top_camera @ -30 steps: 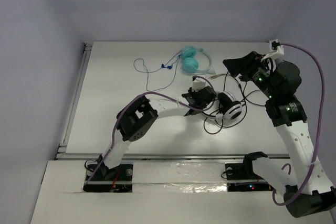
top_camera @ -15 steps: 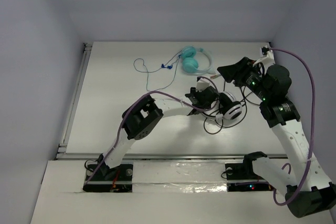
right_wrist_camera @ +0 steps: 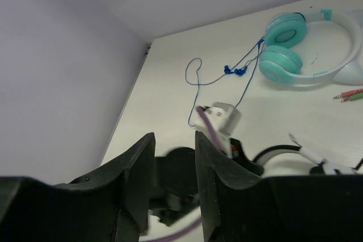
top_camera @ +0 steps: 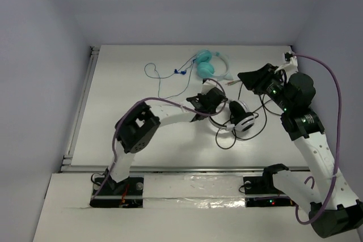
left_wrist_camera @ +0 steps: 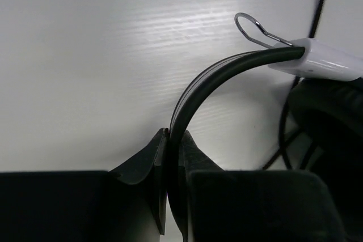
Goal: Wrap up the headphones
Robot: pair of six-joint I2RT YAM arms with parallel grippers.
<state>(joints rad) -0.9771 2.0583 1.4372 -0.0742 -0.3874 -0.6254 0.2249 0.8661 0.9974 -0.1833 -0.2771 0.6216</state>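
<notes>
- The left gripper (top_camera: 207, 99) is seen near the middle of the table (top_camera: 125, 128), its fingers (left_wrist_camera: 142, 165) shut tight on the black headband (left_wrist_camera: 195, 92)
- Teal headphones (top_camera: 211, 65) are laid near the far edge, blue earbuds with a thin cable (top_camera: 160, 80) lying to their left
- The headphones (top_camera: 243, 123) are found right of the table's middle, with the dark cable (left_wrist_camera: 319, 5) lying in loose loops beside them
- The right gripper (top_camera: 253, 77) is held over the table's right side, its fingers (right_wrist_camera: 212, 157) parted, and nothing is seen between them
</notes>
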